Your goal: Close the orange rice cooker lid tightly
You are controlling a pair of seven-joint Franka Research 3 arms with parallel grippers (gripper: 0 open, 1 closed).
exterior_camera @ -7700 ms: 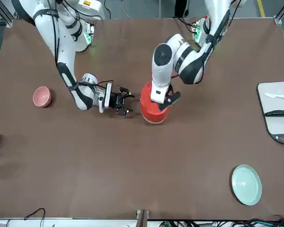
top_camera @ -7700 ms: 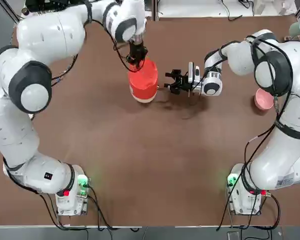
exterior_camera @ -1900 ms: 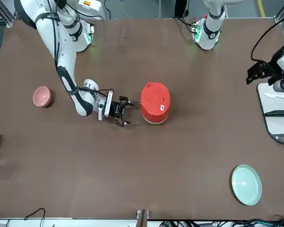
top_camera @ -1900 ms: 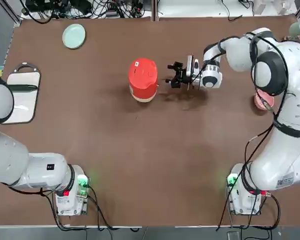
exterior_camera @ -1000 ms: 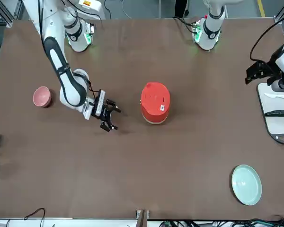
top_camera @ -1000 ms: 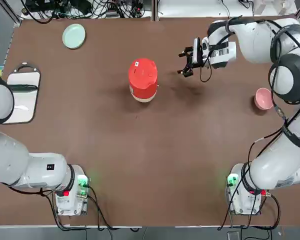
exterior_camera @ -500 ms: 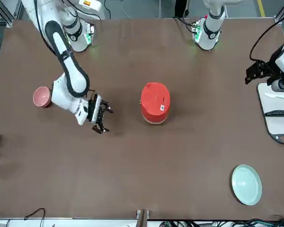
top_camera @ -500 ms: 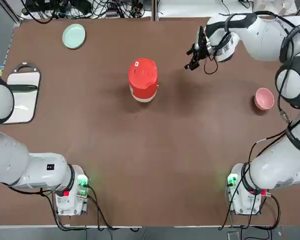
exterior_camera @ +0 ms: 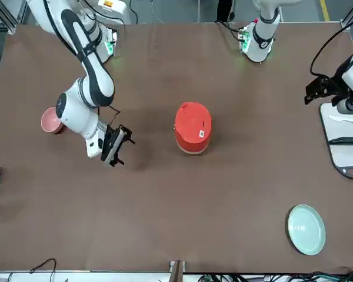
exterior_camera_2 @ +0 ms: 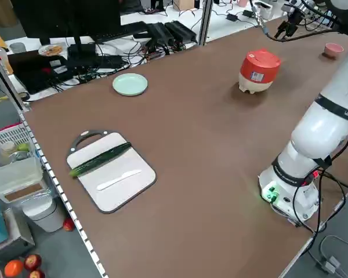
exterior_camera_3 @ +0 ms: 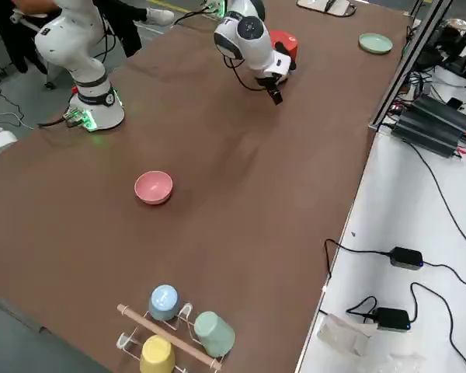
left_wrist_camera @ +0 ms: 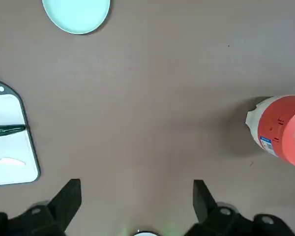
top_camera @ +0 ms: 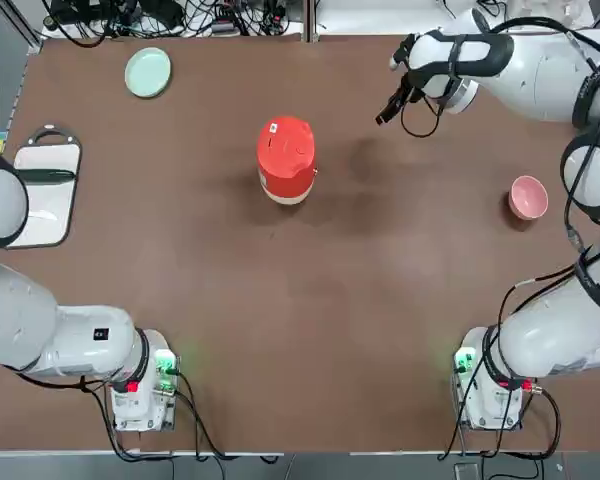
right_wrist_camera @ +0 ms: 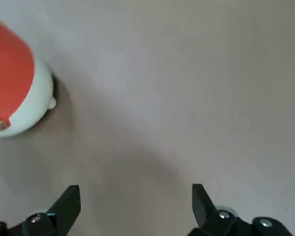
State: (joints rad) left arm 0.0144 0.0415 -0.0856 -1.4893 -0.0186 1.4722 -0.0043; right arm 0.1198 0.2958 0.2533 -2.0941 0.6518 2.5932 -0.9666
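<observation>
The orange rice cooker (top_camera: pixel 286 172) stands mid-table, its cream base band showing. The lid (top_camera: pixel 286 141) lies down flat on it, white label on top; from the front the lid (exterior_camera: pixel 193 120) also looks down. My right gripper (top_camera: pixel 388 108) hangs open in the air, well off to the cooker's right and farther out, touching nothing. In the right wrist view the gripper (right_wrist_camera: pixel 135 192) has its fingers spread wide and the cooker (right_wrist_camera: pixel 10 83) sits off at the edge. My left gripper (exterior_camera: pixel 316 88) is open, held high over the table's left edge by the cutting board, far from the cooker (left_wrist_camera: pixel 281 129).
A pink bowl (top_camera: pixel 527 197) sits at the right side. A pale green plate (top_camera: pixel 147 72) lies at the far left corner. A white cutting board (top_camera: pixel 45 190) with a cucumber and a knife lies at the left edge. A cup rack (exterior_camera_3: pixel 171 318) stands beyond the bowl.
My right gripper has drawn back from the cooker's side, rising and swinging toward the far right of the table. The left gripper has opened and moved up and away to the table's left edge; the cooker has not moved.
</observation>
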